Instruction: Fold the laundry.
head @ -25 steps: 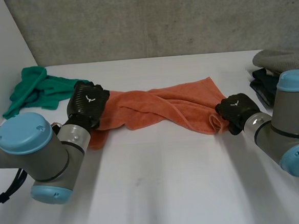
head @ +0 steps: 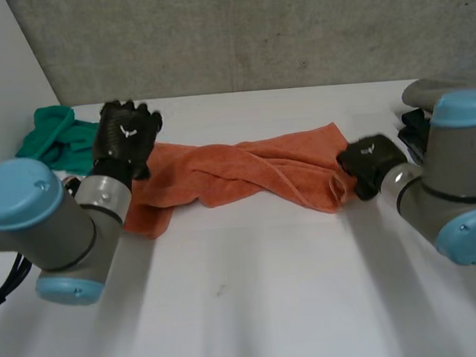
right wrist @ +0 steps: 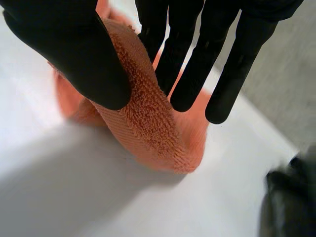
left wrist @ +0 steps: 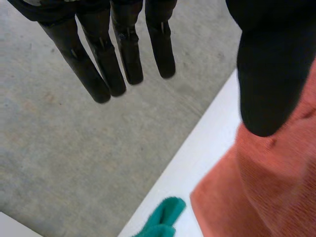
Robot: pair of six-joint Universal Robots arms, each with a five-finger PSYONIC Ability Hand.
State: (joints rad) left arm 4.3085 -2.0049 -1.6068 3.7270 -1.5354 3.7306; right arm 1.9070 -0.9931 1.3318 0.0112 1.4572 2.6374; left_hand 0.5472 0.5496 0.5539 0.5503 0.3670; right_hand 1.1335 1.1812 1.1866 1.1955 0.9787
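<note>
Green cloth point(head: 56, 142): heaped at the table's point(head: 255, 308) far left corner, so room is tight there
Left hand point(head: 126, 137): raised over the orange towel's point(head: 246, 171) left end, fingers point(left wrist: 129, 54) straight and apart, holding nothing
Orange towel: lies twisted lengthwise across mid-table, not yet flat
Right hand point(head: 372, 161): thumb and straight fingers pinch a ridge at the towel's right end, likely to anchor it for spreading
Laundry pile point(head: 444, 92): crowds the right edge, while the table front is open

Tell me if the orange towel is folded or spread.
Neither: the towel lies bunched and twisted lengthwise on the table, with the right hand pinching one end.
</note>
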